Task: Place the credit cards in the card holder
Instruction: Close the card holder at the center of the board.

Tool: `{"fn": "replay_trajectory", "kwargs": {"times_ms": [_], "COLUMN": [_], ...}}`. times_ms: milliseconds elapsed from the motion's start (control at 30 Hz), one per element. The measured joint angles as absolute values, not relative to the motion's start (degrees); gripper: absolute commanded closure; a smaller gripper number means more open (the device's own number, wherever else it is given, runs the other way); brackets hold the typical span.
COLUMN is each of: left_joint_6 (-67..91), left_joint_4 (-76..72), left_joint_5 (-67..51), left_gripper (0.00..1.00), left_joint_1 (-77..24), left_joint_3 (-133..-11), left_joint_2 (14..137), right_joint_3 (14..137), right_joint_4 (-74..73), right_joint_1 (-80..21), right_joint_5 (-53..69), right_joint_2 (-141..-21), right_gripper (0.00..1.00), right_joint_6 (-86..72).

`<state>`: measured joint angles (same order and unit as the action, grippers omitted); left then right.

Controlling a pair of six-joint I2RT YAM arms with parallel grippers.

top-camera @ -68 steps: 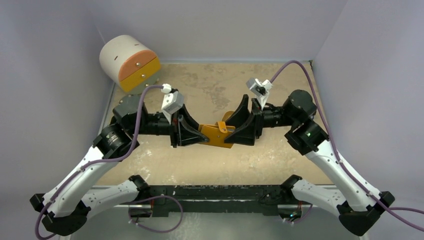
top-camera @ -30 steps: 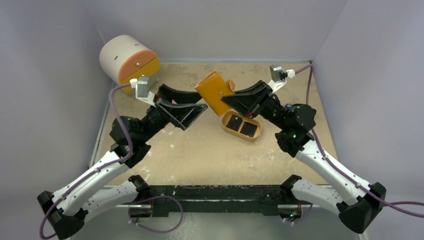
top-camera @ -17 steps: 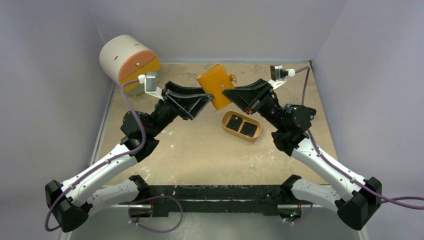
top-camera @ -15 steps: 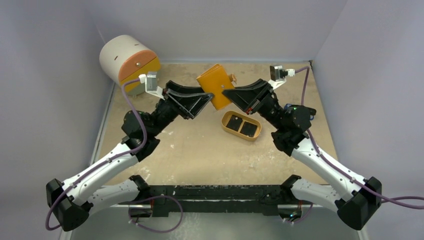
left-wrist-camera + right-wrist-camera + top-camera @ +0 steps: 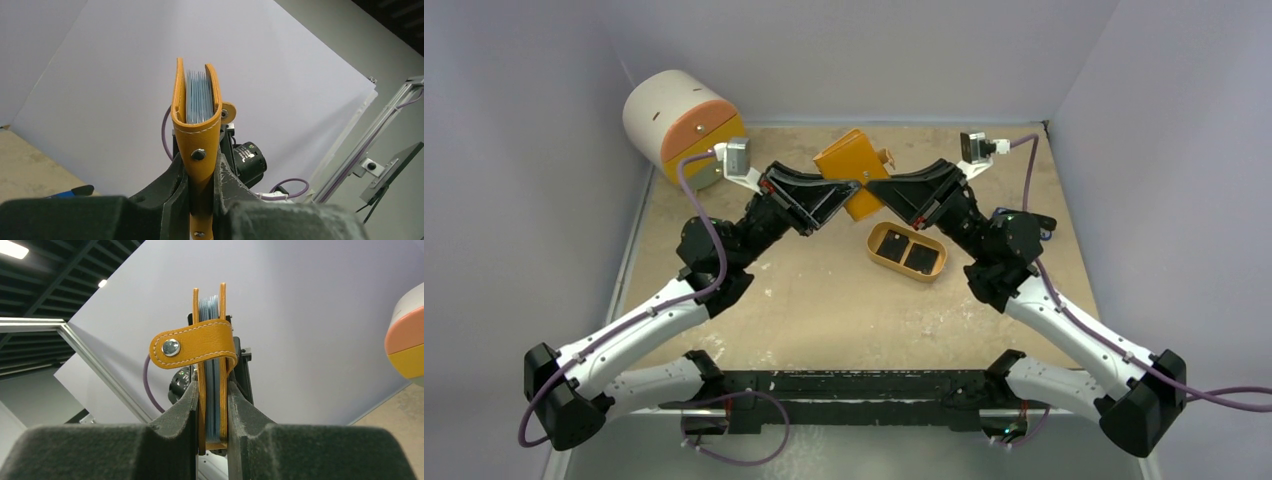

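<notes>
The card holder (image 5: 848, 162) is an orange-tan folded wallet held up in the air over the back middle of the table. My left gripper (image 5: 841, 187) is shut on its left edge, and my right gripper (image 5: 876, 188) is shut on its right edge. In the left wrist view the card holder (image 5: 198, 131) stands edge-on in that gripper (image 5: 201, 172), its pale blue leaves showing at the top. In the right wrist view the card holder (image 5: 213, 371) sits in the right gripper (image 5: 213, 399), and its snap tab (image 5: 192, 346) hangs loose. Two dark credit cards (image 5: 891, 243) (image 5: 920, 259) lie in an orange oval tray (image 5: 936, 270).
A white drum-shaped box (image 5: 672, 115) with an orange and yellow face stands at the back left, and its face (image 5: 407, 342) shows in the right wrist view. A small blue and black object (image 5: 70, 192) lies at the right of the table. Grey walls close in three sides.
My left gripper has reached the card holder's left edge and closed on it. The right gripper has taken hold, with the wallet shifting and tilting slightly.
</notes>
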<state>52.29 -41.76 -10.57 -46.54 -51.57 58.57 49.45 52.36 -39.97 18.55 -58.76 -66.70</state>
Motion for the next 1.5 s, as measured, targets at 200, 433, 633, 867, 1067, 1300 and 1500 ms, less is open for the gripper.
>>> {"fn": "replay_trajectory", "kwargs": {"times_ms": [200,433,633,867,1067,1300,1500], "left_joint_6": [52.71,50.0,48.84,46.83,43.88,40.58,38.17], "left_joint_4": [-38.26,-10.11,12.1,24.64,27.35,27.27,27.03], "left_joint_5": [-8.97,0.36,9.54,11.14,10.44,7.84,5.76], "left_gripper": [1.0,1.0,1.0,1.0,1.0,1.0,1.0], "left_joint_1": [-46.98,-47.66,-47.27,-47.27,-47.27,-47.27,-47.29], "left_joint_3": [-51.68,-57.8,-64.86,-66.85,-66.87,-66.87,-66.87], "left_joint_2": [57.69,52.38,51.92,55.0,55.59,55.57,54.7], "right_joint_3": [49.47,54.89,70.54,83.59,85.43,84.55,84.55], "right_joint_4": [47.37,14.33,-9.17,-22.68,-27.97,-27.9,-27.51], "right_joint_1": [-40.12,-40.23,-40.23,-40.23,-40.23,-40.23,-40.23], "right_joint_5": [17.67,10.7,4.29,3.92,7.03,12.93,15.0], "right_joint_2": [-56.66,-44.69,-44.21,-56.27,-67.05,-70.13,-70.74], "right_gripper": [0.45,0.35,0.48,0.56,0.64,0.67,0.69], "right_joint_6": [-64.23,-50.83,-38.63,-29.43,-27.38,-27.9,-28.01]}}
